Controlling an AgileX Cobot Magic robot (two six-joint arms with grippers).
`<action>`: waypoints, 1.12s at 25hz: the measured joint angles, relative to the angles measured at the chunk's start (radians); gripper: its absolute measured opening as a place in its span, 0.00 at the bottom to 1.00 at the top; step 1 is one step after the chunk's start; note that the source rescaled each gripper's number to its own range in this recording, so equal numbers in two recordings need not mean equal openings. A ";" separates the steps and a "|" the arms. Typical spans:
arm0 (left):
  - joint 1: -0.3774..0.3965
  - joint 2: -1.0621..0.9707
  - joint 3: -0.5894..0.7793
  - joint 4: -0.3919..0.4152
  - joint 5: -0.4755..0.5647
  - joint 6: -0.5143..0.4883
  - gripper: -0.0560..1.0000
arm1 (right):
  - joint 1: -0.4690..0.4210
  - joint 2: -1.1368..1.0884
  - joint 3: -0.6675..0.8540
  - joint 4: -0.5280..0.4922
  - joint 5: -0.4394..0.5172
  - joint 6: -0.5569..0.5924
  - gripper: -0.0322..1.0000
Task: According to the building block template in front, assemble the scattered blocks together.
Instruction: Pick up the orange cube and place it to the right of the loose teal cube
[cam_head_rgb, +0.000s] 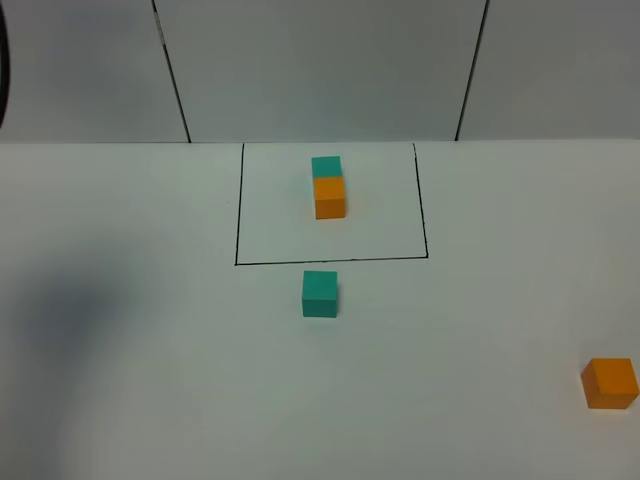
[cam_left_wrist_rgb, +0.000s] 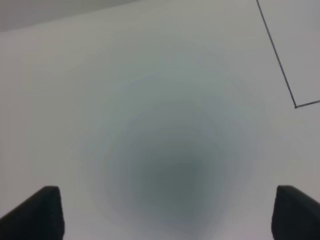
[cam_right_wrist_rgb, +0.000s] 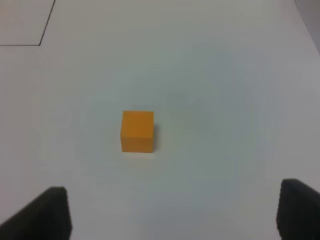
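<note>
right gripper (cam_right_wrist_rgb: 167, 215) was wide open and empty; the orange cube (cam_right_wrist_rgb: 137, 131) lay ahead of its jaws, not between them. left gripper (cam_left_wrist_rgb: 162, 215) was wide open over bare table (cam_left_wrist_rgb: 150, 75), holding nothing. teal cube (cam_head_rgb: 320, 294) sat just outside the drawn frame (cam_head_rgb: 330, 261) around the template pair (cam_head_rgb: 329, 187).

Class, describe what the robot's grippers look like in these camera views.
Only the tips show. The left gripper and right gripper each end in two black, matte, blocky fingers with rounded corners. No cables or markings are visible.
</note>
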 joint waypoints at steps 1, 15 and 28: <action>0.000 -0.031 0.018 0.004 -0.002 -0.018 0.88 | 0.000 0.000 0.000 0.000 0.000 0.000 0.71; -0.002 -0.504 0.432 0.041 -0.101 -0.128 0.85 | 0.000 0.000 0.000 0.000 0.000 0.000 0.71; -0.005 -0.957 0.649 0.028 0.044 -0.174 0.85 | 0.000 0.000 0.000 0.000 0.000 0.000 0.71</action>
